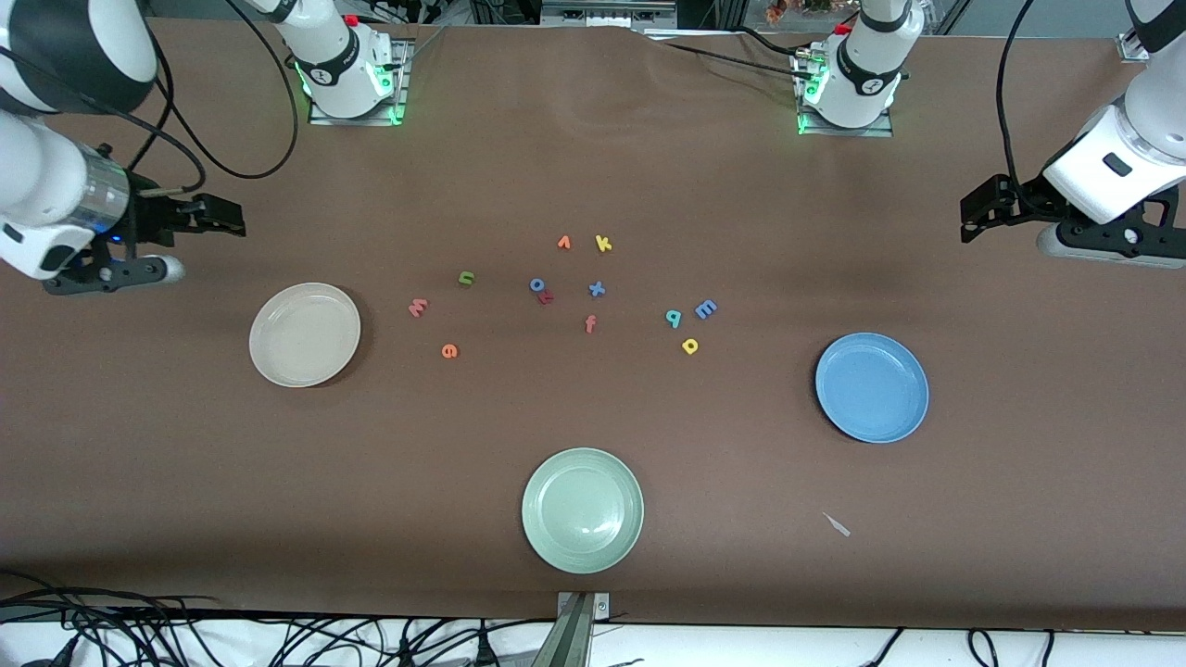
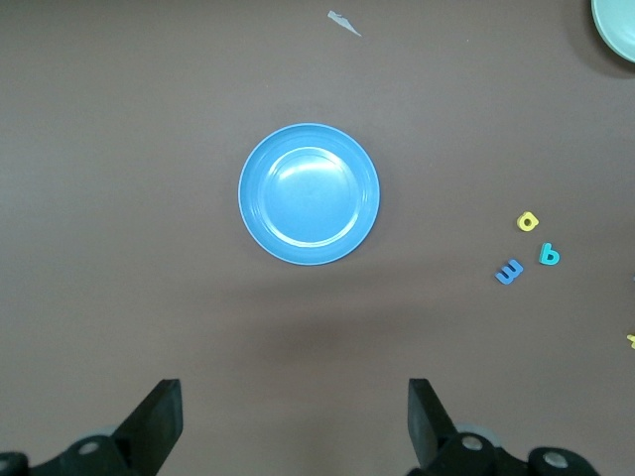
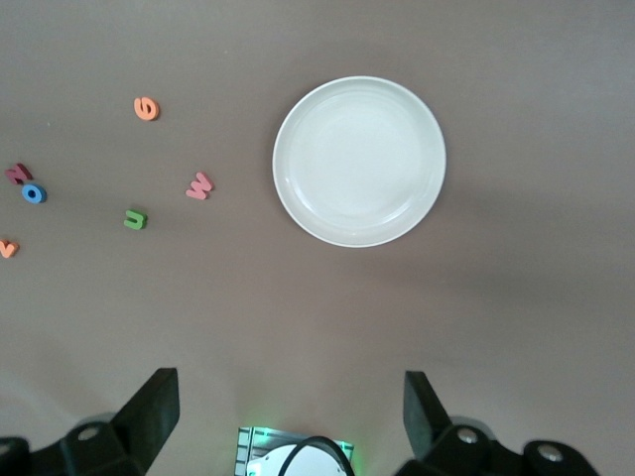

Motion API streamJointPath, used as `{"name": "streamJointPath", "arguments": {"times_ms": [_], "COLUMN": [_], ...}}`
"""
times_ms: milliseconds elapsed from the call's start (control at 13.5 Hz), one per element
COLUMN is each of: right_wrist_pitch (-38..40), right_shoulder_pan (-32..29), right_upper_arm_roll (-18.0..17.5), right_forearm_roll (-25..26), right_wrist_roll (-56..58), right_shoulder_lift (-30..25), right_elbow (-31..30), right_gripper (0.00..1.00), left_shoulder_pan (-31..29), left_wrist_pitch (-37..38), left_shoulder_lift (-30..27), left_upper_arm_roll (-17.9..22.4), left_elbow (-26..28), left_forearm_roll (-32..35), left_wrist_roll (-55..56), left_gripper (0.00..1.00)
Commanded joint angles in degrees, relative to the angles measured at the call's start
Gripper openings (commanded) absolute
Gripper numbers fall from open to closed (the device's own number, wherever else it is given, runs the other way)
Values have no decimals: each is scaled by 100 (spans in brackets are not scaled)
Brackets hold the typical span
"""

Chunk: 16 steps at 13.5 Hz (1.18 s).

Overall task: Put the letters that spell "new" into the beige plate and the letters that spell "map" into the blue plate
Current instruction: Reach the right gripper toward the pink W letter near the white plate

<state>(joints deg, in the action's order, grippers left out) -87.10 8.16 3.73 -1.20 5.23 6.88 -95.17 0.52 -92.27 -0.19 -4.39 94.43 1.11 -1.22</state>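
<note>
Left tool waiting, right tool moving, both open and empty | right tool [image 1: 227, 218] nearest n [image 1: 466, 278], w [image 1: 418, 307], e [image 1: 449, 350] beside beige plate [image 1: 305, 334] | left tool [image 1: 982, 208] nearer m [image 1: 705, 308], p [image 1: 674, 318], a [image 1: 689, 346], probably, by blue plate [image 1: 872, 387].

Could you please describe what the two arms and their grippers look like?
Both arms are glossy white with black joint bands, trailing black cables; green lights glow at their bases. The left gripper and right gripper are black, each with two flat, wedge-shaped fingers.
</note>
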Motion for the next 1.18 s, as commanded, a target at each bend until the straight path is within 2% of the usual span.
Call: {"name": "streamJointPath", "arguments": {"times_ms": [0, 222, 443, 887, 1109], "right_wrist_pitch": [-174, -570, -1254, -3012, -4022], "right_shoulder_pan": [159, 247, 510, 968, 968], "right_upper_arm_roll": [-109, -136, -145, -162, -452], "right_forearm_roll": [-90, -502, -530, -539, -539], "right_wrist_roll": [14, -1178, -2013, -3351, -4088], "right_shoulder_lift": [383, 639, 648, 622, 552], "right_elbow": [113, 16, -404, -1748, -2426], "right_gripper": [100, 100, 100, 100, 100], "left_shoulder_pan": [-8, -16, -8, 10, -8], "left_wrist_pitch": [139, 139, 157, 166, 218], "left_shoulder_lift": [63, 63, 63, 63, 63], "left_upper_arm_roll": [-9, -9, -9, -9, -9], "left_elbow": [-180, -180, -180, -180, -180], "left_forearm_roll": [56, 56, 56, 56, 56], "left_wrist_roll": [-28, -28, -28, -19, -19], "left_gripper": [100, 100, 100, 100, 100]}}
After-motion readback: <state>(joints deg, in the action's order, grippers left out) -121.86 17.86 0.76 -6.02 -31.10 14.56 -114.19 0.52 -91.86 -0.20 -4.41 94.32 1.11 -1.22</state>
